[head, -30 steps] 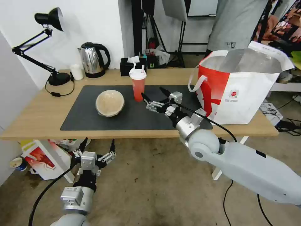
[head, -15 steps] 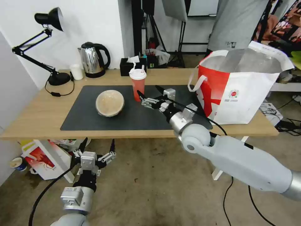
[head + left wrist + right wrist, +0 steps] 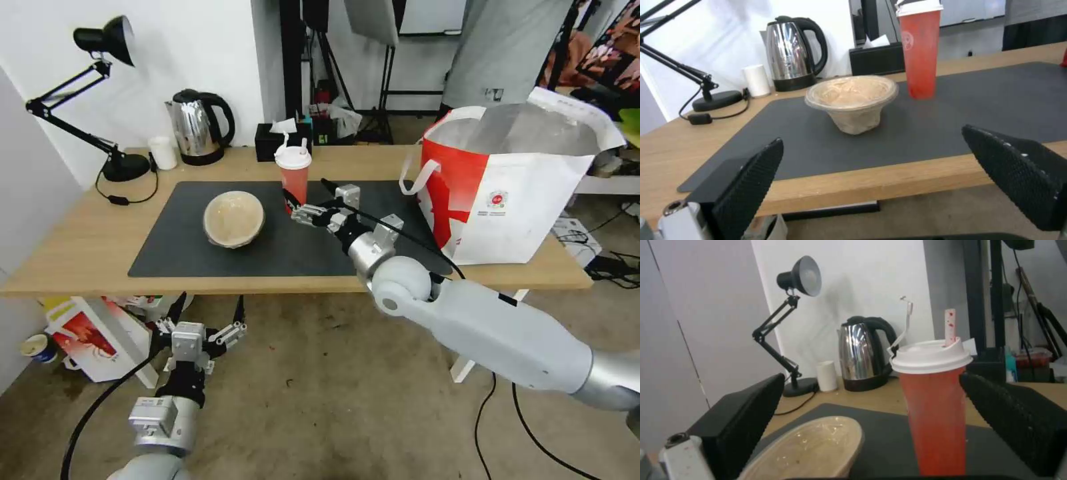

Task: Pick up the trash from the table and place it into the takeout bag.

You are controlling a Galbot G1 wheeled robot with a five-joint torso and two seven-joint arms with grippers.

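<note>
The translucent red drink cup point(image 3: 294, 179) with white lid and straws stands upright on the dark grey mat point(image 3: 200, 257) of the table point(image 3: 80, 240). My right gripper point(image 3: 307, 190) is open just in front of the cup, one finger on each side. In the right wrist view the cup point(image 3: 931, 406) rises between the black fingers point(image 3: 742, 426), closer to one of them. The shallow tan bowl point(image 3: 233, 218) sits upright on the mat to the cup's left. At the table's right end the takeout bag point(image 3: 513, 180) gapes open. My left gripper point(image 3: 209, 307) hangs open below the table's front edge.
Along the back edge stand a black desk lamp point(image 3: 100, 100), a small white cup point(image 3: 163, 153), a steel kettle point(image 3: 200, 127) and a black tissue box point(image 3: 277, 141). A white-and-red box point(image 3: 87, 337) lies on the floor under the table's left end.
My right gripper has moved left and away from me across the mat, from short of the cup to its fingers flanking it. The left arm, bowl and bag have not moved.
</note>
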